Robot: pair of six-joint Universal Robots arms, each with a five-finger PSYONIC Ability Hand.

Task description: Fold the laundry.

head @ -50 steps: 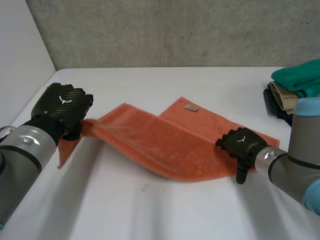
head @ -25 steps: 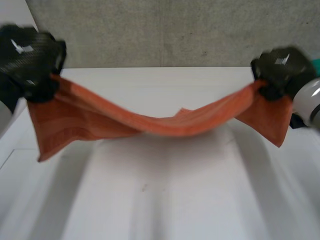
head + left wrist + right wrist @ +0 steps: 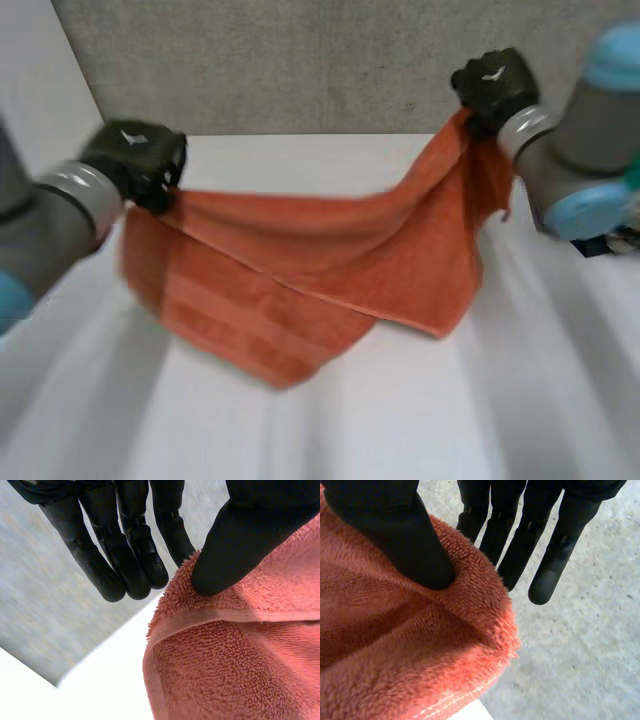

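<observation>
Head view has the orange towel [image 3: 320, 270] slung in the air between the two hands, its top edge sagging in the middle and its lower folds hanging toward the white table [image 3: 400, 430]; whether they touch it I cannot tell. The left hand [image 3: 135, 160] holds one end, and the right hand [image 3: 495, 85] holds the other end at about the same height but farther back, seen against the grey wall [image 3: 300, 60].

The risk I see is a slip. Each hold looks like a shallow pinch close to the cloth's edge, so the hanging weight could drag an end free. The right hand being farther back could also lay the towel down skewed.

In the left wrist view the thumb [image 3: 240, 545] presses the hem against a finger behind it, while the other fingers [image 3: 125, 555] are straight and clear of the cloth. In the right wrist view that hand's thumb digs into bunched cloth, clamping it, and its fingers reach straight out past it.
</observation>
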